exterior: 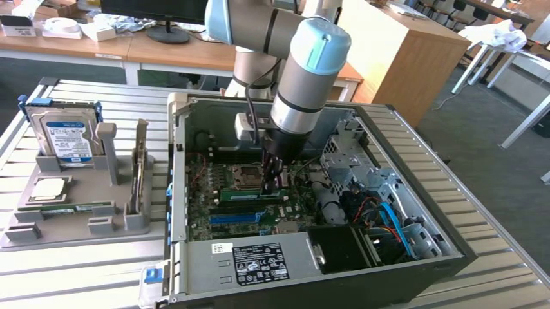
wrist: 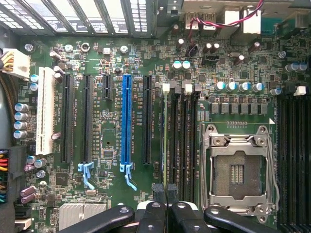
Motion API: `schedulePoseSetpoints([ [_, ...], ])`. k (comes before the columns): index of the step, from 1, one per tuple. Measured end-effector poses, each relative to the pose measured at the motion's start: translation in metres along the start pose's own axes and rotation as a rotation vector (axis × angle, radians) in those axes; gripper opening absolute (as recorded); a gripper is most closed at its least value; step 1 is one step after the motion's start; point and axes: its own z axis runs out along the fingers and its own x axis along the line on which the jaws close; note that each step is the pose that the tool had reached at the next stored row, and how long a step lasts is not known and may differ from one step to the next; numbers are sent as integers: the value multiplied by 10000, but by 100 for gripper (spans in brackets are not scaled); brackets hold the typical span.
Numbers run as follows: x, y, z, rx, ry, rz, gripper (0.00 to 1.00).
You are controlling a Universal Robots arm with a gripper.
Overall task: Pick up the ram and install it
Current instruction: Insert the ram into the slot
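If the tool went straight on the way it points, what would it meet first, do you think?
Likely the memory slot on the motherboard, right under the ram the tool grips; depth is hard to judge.

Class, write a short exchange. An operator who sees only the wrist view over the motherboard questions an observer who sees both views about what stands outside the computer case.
Operator: My pincer is shut on the ram, down at the motherboard. What is outside the case?
Observer: A grey holder stands on the slatted table, at the exterior view's left of the case.
Operator: Is anything in that holder?
Observer: A blue-labelled hard drive stands upright in it.
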Motion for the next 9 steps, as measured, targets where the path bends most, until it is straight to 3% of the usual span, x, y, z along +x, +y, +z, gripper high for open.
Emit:
schedulePoseSetpoints([
  [9,-2,0,1,1,-8,0,11],
])
